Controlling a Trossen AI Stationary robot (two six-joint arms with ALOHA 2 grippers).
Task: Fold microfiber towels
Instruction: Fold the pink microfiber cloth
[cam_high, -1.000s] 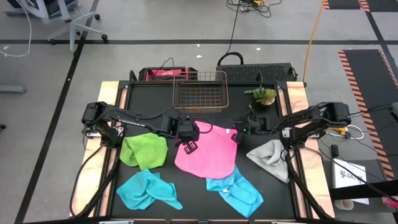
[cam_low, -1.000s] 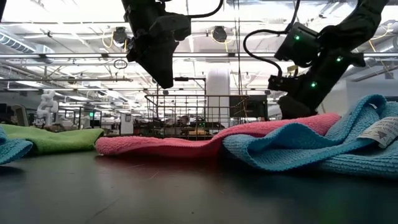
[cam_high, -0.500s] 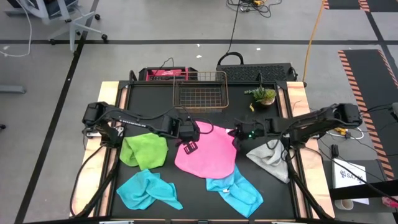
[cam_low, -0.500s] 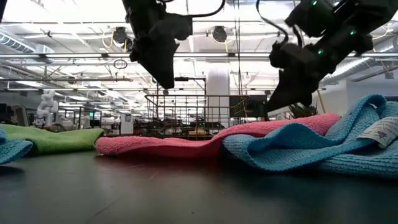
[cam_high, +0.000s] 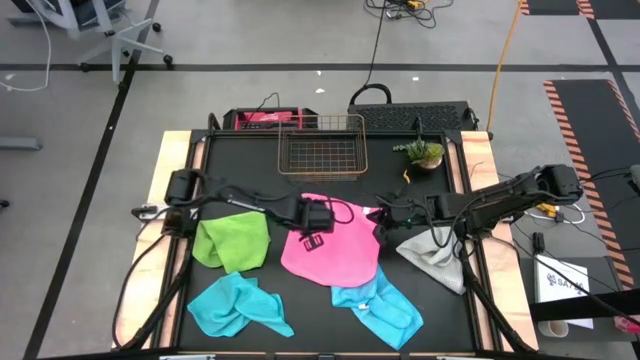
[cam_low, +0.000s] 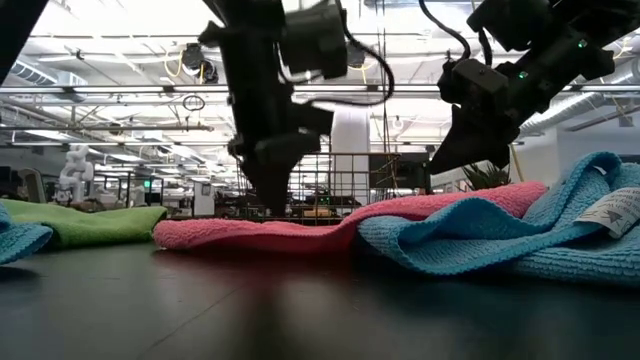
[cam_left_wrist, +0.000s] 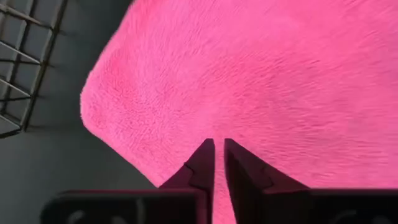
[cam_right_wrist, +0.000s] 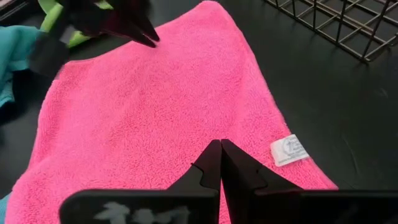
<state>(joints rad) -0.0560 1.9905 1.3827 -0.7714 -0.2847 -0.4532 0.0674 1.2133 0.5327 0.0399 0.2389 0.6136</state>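
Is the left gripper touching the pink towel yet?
Touching. In the low view the left gripper has its tips down on the pink towel with no gap showing; its wrist view shows the nearly shut fingers on the pink pile.

The pink towel (cam_left_wrist: 280, 81) showed a fuzzy, matt microfibre nap, with a small smooth white label (cam_right_wrist: 289, 150) sewn at one edge. The lime green towel (cam_high: 233, 241) at nine o'clock and the turquoise towel (cam_low: 480, 240) looked equally plush. The table (cam_low: 300, 310) was dark, smooth and faintly glossy. At twelve o'clock, the basket (cam_high: 322, 148) was thin coppery metal wire.
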